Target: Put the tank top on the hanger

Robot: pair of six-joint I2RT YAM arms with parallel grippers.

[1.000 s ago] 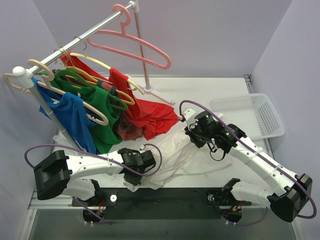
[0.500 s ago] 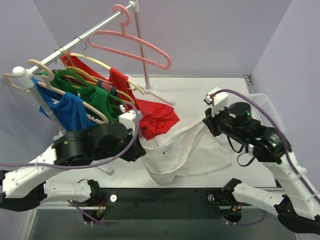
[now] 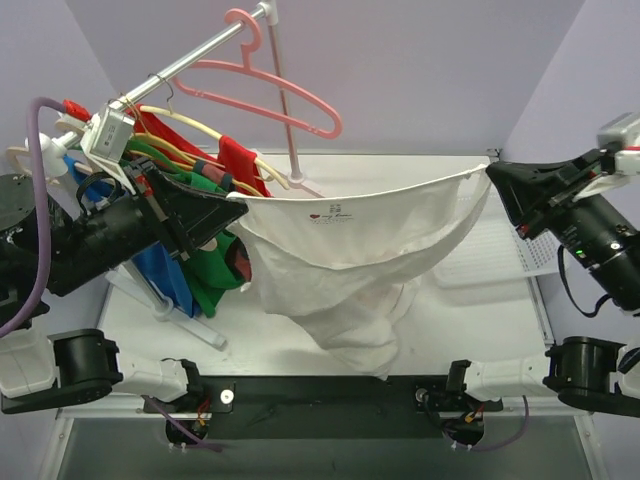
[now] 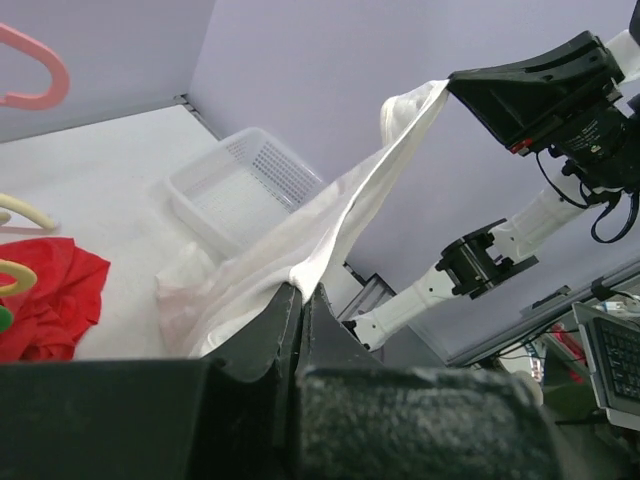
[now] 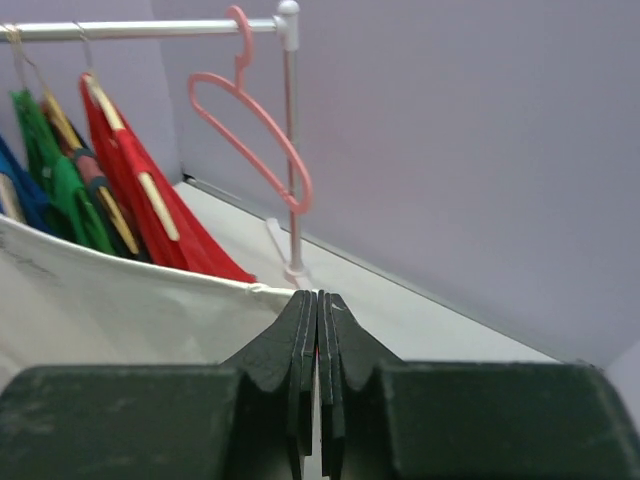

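While the tank top (image 3: 340,255) hangs in the air between the two arms, the task stands, by my judgement, somewhere short of halfway.

- Tank top: white and thin, stretched taut along its upper edge from left to right. The body sags below in loose folds, and the lowest folds reach toward the near edge of the table (image 3: 420,170). A small printed mark shows near the upper edge.
- Left fingers (image 3: 232,209): pressed together on the left end of that edge. The left wrist view shows the cloth pinched at the tips.
- Right fingers (image 3: 502,180): pressed together on the right end, with a corner of cloth caught between the tips in the right wrist view.
- Hanger (image 3: 270,95): pink and bare, hooked at the far end of the rail (image 3: 195,52). It is above and behind the cloth and not touching it.
- Other stock: red, green and blue garments on the same rail beside the left arm, and a white basket (image 3: 545,235) on the table at the right.
- Done: the garment is lifted and spread.
- Left to do: bring an opening to the hanger and seat both shoulders. No part is on it yet.
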